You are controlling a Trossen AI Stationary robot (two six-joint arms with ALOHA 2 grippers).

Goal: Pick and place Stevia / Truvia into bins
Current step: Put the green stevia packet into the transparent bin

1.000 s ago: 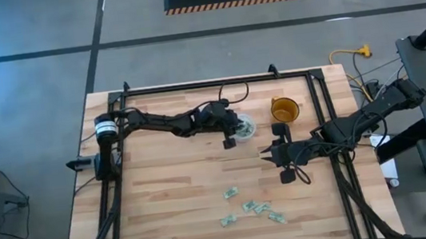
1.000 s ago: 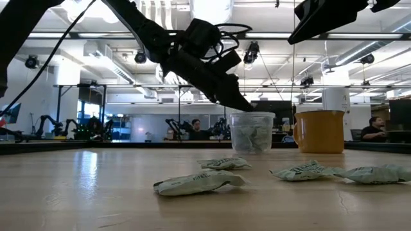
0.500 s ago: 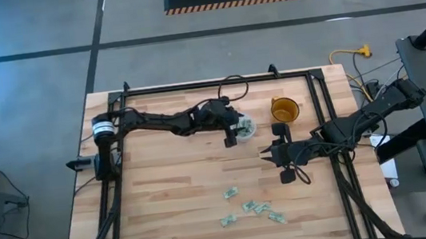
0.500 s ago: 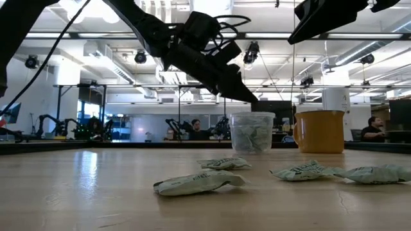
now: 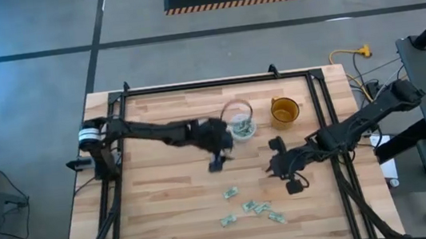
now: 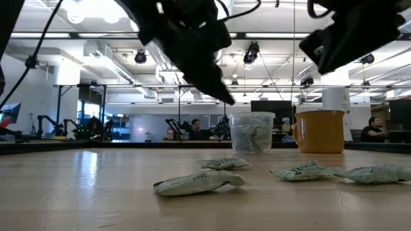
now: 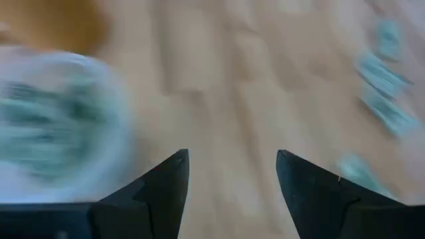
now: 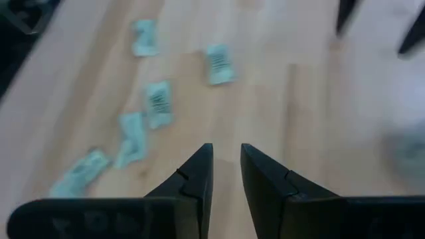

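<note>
High view: five loose sachets (image 5: 249, 206) lie on the table (image 5: 159, 214). One clear cup (image 5: 238, 122) with sachets inside and one orange cup (image 5: 284, 110) stand at the far side. The left gripper (image 5: 216, 161), near the clear cup, is empty.

Low view: both cups stand side by side, the clear cup about half full.

Left wrist view: its fingers stand apart, holding nothing.

Right wrist view: the right gripper (image 8: 226, 169) has a narrow gap between its fingers, empty, above the table near the loose sachets.
</note>
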